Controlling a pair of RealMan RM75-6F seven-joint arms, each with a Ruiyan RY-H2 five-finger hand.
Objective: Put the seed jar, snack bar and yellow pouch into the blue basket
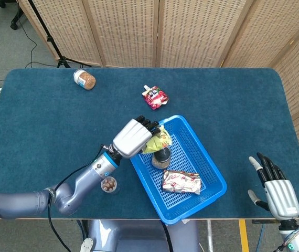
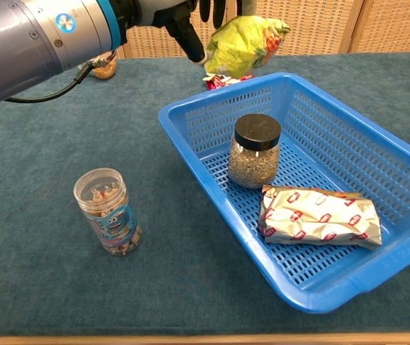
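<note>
Wicker screens stand behind a table covered in dark teal cloth, filling most of both views. Near the centre of the head view the left hand grips the yellow pouch, holding it in the air above the upper-left end of the blue basket. Inside the basket the seed jar stands upright, and the snack bar lies flat just beside it, toward the lower right. The right hand rests at the lower right corner of the head view, holding nothing, fingers apart.

The next step looks to be the release. It should go best if the pouch is carried a little further over the bare mesh, clear of the jar's black lid, and lowered before the fingers let go, so it neither tips the jar nor catches on the rim.

Printing on the pouch, the snack bar and the clear tub is too small to read.
</note>
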